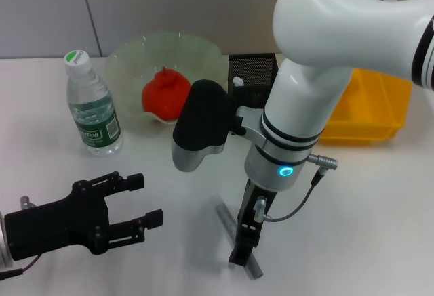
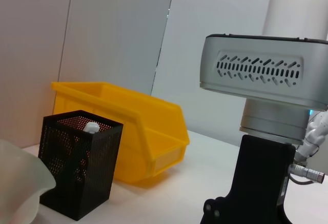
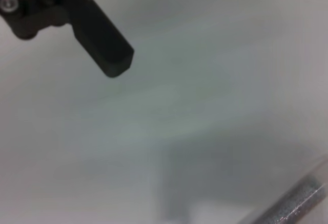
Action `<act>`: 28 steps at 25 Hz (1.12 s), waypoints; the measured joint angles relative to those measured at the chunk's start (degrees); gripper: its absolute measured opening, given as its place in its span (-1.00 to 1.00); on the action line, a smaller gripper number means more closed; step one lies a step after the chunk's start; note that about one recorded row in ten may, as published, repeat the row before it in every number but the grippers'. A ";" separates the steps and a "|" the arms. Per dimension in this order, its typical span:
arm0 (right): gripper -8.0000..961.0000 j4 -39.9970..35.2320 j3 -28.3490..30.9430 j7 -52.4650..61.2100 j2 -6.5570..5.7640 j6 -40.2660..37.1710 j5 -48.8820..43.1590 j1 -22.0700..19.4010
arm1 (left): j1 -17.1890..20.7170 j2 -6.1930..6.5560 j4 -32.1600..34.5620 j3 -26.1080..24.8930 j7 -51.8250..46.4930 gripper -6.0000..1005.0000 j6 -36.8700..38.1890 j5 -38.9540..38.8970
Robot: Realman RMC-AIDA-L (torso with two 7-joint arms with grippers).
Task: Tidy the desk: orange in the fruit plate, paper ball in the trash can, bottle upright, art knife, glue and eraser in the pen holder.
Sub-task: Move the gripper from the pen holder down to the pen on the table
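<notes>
The white surface [image 1: 380,215] carries everything; largest on it is the yellow trash can [image 1: 369,110] near the far right corner, and just beside it toward the middle of the far edge stands the black mesh pen holder [image 1: 252,72], with a white-tipped thing sticking up inside; next along the far edge sits the pale-green fruit plate [image 1: 129,62] with the orange [image 1: 165,94] resting in it; the bottle [image 1: 93,106] stands upright toward the far left corner, touching nothing; the left gripper [image 1: 150,199] hovers near the front left corner, its fingers spread with nothing between them; the right gripper [image 1: 245,252] points straight down near the middle of the front edge, fingers reaching a slim grey knife [image 1: 226,216] lying flat; whether they pinch it I cannot tell.
</notes>
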 joint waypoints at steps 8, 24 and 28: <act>0.71 0.10 -1.00 -0.01 0.00 0.93 0.09 -0.05 | 0.00 -0.07 0.00 0.17 0.08 0.58 -0.02 0.02; 0.71 0.07 -1.58 -0.01 0.00 1.41 0.35 -0.13 | -0.40 -0.18 -0.71 0.10 0.50 0.58 0.08 0.03; 0.71 -0.02 -1.58 -0.11 0.00 1.44 0.34 -0.12 | -0.46 -0.18 -0.70 0.02 0.49 0.58 0.11 0.02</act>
